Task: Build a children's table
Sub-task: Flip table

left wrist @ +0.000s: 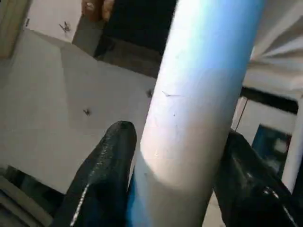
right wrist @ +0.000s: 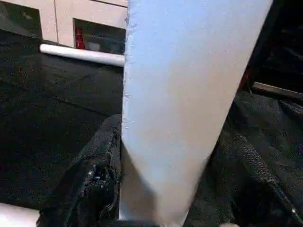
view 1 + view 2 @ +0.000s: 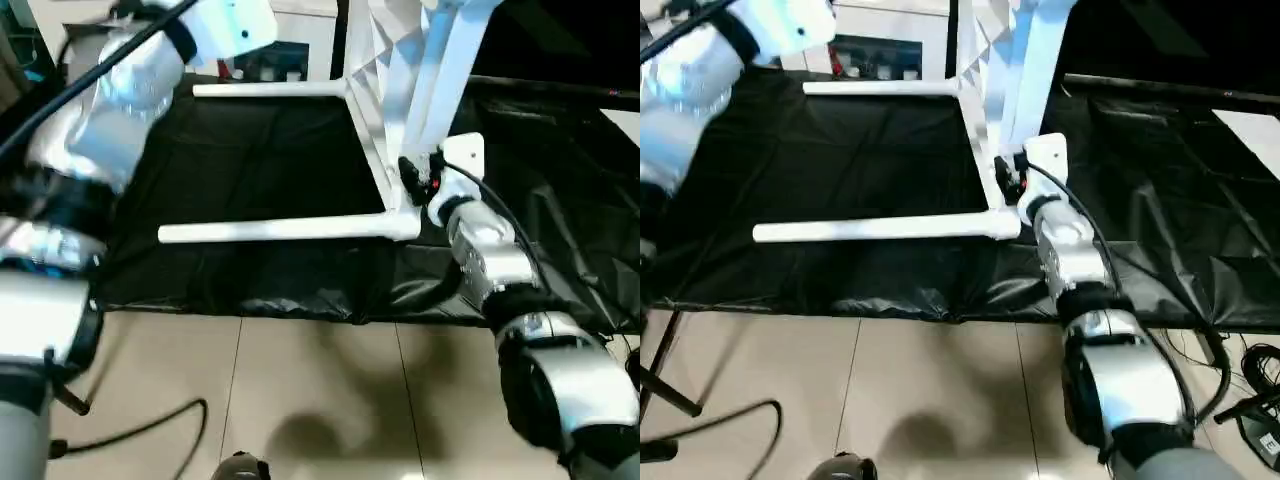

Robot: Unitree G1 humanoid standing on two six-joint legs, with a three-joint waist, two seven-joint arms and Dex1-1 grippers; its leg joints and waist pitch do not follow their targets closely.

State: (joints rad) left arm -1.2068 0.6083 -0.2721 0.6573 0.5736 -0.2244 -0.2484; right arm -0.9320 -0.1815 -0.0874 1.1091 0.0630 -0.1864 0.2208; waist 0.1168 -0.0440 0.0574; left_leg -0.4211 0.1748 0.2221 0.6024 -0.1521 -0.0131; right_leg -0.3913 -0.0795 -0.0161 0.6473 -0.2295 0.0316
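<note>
While the white table top (image 3: 375, 110) stood on its edge on the black sheet (image 3: 250, 180), two of its legs stuck out level toward nine o'clock in the head views: the far leg (image 3: 268, 90) ran along the upper part of the sheet, and the near leg (image 3: 285, 229) lay low across the middle of it. The near side edge rose steeply toward one o'clock from the lower corner of the top. The right pincer (image 3: 412, 178) was at the foot of that rising edge, just above the corner where the near leg joined the top. In the right wrist view its two black fingers (image 2: 94, 175) stood on either side of the flat white edge of the top, close against it, so the right pincer was closed on the edge. In the left wrist view the left pincer (image 1: 182, 189) likewise had a black finger (image 1: 102, 175) on each side of a white tube (image 1: 203, 94); the fingers lay right beside the tube, though whether they were pressing on it could not be told. The left arm (image 3: 130, 95) reached up toward twelve o'clock at the left of the head views. Behind the sheet stood a white cabinet (image 3: 890, 45) with small things on its shelf. A pale tiled floor (image 3: 300, 400) lay in front of the sheet, with a black cable (image 3: 150, 425) across it at seven o'clock
</note>
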